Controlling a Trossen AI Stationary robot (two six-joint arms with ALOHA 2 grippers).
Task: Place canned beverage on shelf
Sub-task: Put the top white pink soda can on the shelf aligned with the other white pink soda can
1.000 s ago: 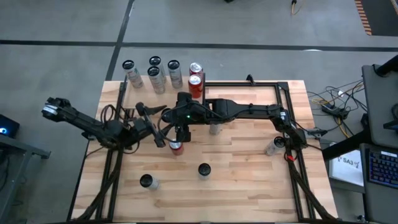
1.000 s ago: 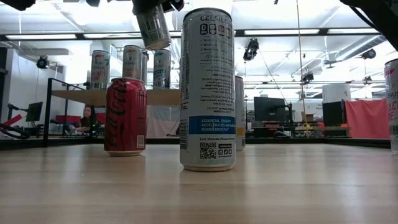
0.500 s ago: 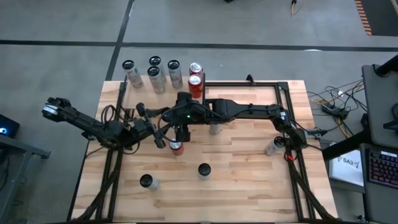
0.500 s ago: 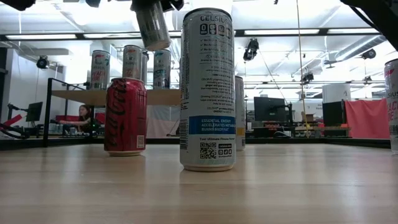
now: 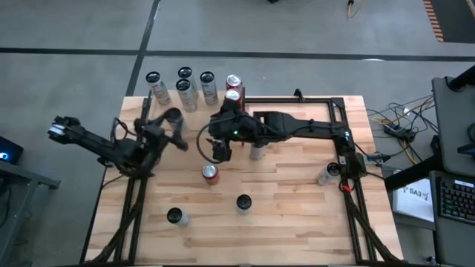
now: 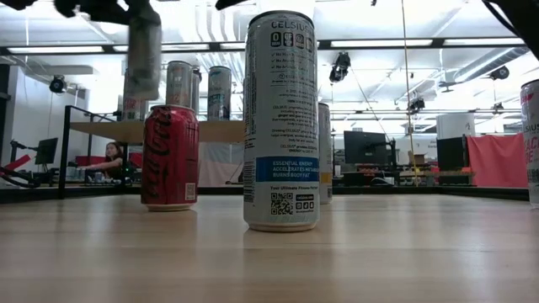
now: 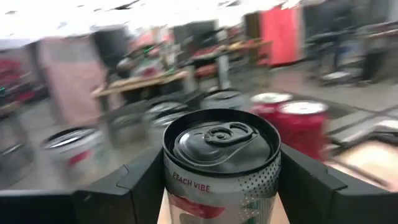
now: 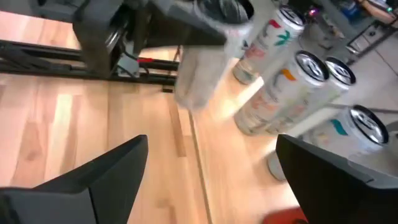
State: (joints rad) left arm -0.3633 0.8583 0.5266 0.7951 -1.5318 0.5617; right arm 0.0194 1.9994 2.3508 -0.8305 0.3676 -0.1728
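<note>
- Since a second ago, the left gripper (image 5: 172, 119) has lifted away from the table's middle toward ten o'clock, carrying a slim can (image 7: 221, 168), while the right gripper (image 5: 220, 152) has let go and spread its fingers.
- Left gripper: its jaws are clamped on either side of the slim can, whose label reads "PEACH VIBE" in the left wrist view; the low view shows this can (image 6: 143, 50) held upright above the table, in front of the shelf's cans.
- Right gripper: it hovers near the table centre with its jaws wide apart and nothing between them; the right wrist view shows bare tabletop (image 8: 93, 143) between its fingers (image 8: 99, 180).
- Shelf (image 6: 160, 130): it stands at the table's twelve o'clock edge and carries four pale slim cans (image 5: 184, 87) and two red cans (image 5: 234, 93).
- On the table: a red cola can (image 5: 211, 173) stands just at six o'clock of the right gripper, a tall white can (image 6: 280, 118) nearest the low camera, two dark-topped cans (image 5: 243, 202) toward six o'clock, and another can (image 5: 327, 173) at three o'clock.
</note>
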